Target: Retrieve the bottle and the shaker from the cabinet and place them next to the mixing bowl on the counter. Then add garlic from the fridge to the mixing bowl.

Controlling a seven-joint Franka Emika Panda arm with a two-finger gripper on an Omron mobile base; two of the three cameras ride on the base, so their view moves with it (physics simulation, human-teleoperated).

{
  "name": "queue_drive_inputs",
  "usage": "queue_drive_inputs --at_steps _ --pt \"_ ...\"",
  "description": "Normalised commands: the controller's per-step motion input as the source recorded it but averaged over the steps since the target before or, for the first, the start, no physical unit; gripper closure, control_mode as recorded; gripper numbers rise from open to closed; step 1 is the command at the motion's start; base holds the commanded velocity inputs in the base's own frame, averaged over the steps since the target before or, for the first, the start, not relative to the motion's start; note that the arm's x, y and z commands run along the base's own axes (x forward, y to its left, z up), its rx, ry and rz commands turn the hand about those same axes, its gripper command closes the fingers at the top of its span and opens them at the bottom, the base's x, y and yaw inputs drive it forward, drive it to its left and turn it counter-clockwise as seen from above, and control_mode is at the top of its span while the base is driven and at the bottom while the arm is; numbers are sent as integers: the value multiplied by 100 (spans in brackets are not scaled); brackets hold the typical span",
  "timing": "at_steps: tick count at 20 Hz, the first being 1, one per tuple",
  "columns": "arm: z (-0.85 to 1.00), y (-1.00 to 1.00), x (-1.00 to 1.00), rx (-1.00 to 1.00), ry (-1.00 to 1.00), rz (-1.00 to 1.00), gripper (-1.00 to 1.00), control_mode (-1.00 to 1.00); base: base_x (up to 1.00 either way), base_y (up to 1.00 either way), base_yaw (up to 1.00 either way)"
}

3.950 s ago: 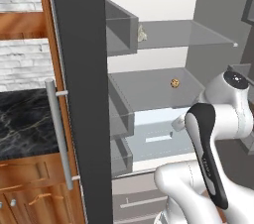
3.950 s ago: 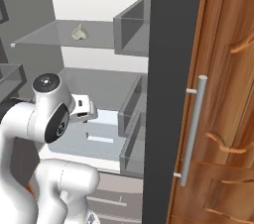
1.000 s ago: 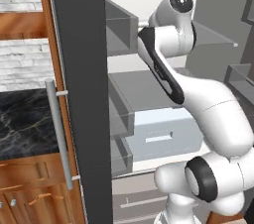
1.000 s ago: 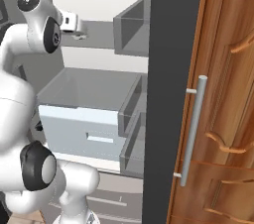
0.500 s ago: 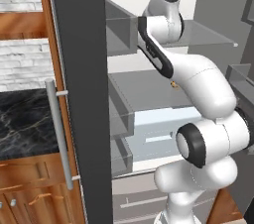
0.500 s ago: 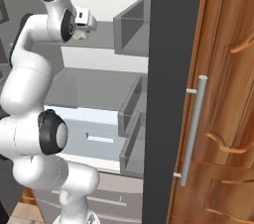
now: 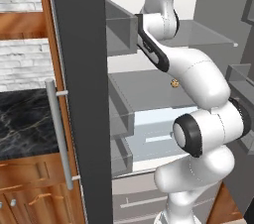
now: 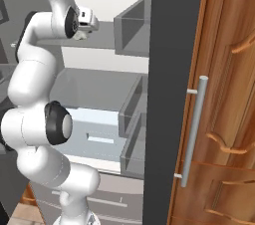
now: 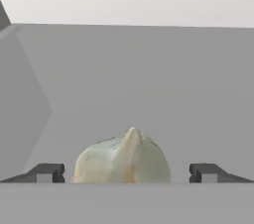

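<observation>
A pale garlic bulb (image 9: 124,157) sits on the grey upper fridge shelf (image 9: 149,79), low in the hand view. My gripper (image 9: 126,172) is open, and the garlic lies between its two dark fingertips (image 9: 47,172) without touching either. From the right base view, the hand (image 8: 85,20) is reaching over the upper shelf (image 8: 99,42) with the arm stretched high. In the left base view the arm covers the garlic. The bottle, the shaker and the mixing bowl are out of view.
The dark fridge door (image 7: 79,94) stands open on the left, with door bins (image 7: 119,29) beside the arm. A small brown round item (image 7: 174,83) lies on the middle shelf. Pale drawers (image 8: 99,129) sit below. A black marble counter (image 7: 25,119) is further left.
The arm has risen from low in front of the drawers to the upper shelf. Over the last second the hand has pushed further in toward the garlic. The jaws have stayed open.
</observation>
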Motion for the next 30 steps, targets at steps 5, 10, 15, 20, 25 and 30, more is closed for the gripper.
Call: queue_drive_inputs --at_steps 5,10,15,20,25,30 --pt "-31 6 6 0 0 0 -100 -100 0 0 0" --pt "-43 0 2 0 4 0 -100 -100 0 0 0" --pt "-6 0 3 0 0 0 -100 -100 0 0 0" --pt "11 0 29 0 0 0 -100 -100 0 0 0" --pt "3 10 18 0 0 0 -100 -100 0 0 0" --pt "-4 21 0 0 0 0 100 -100 0 0 0"
